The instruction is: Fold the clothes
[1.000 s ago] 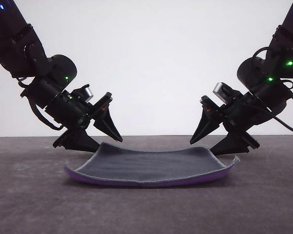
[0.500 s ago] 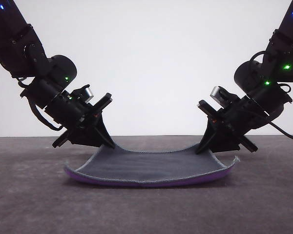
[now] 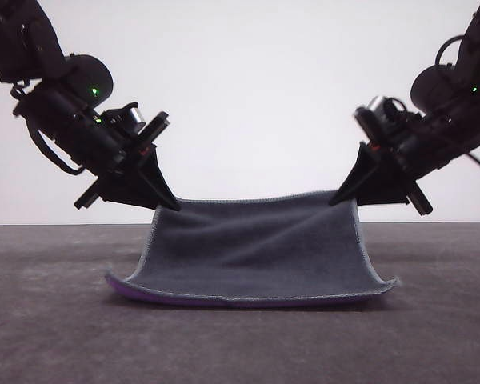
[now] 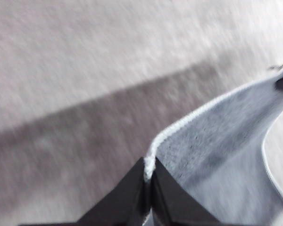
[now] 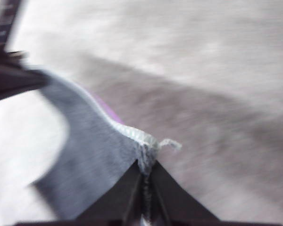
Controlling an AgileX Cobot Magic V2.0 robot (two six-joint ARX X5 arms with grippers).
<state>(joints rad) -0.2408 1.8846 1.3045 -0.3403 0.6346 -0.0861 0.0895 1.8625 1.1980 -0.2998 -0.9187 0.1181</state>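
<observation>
Cloth (image 3: 252, 248) hangs grey face forward, its two far corners pinched in closed jaws of left gripper (image 3: 166, 205) and right gripper (image 3: 342, 198), near edge with purple underside resting on desk (image 3: 48, 320), bare desk all round.

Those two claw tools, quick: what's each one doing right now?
Left tool: closed, pinching a far corner of the cloth.
Right tool: closed, pinching the other far corner.
</observation>
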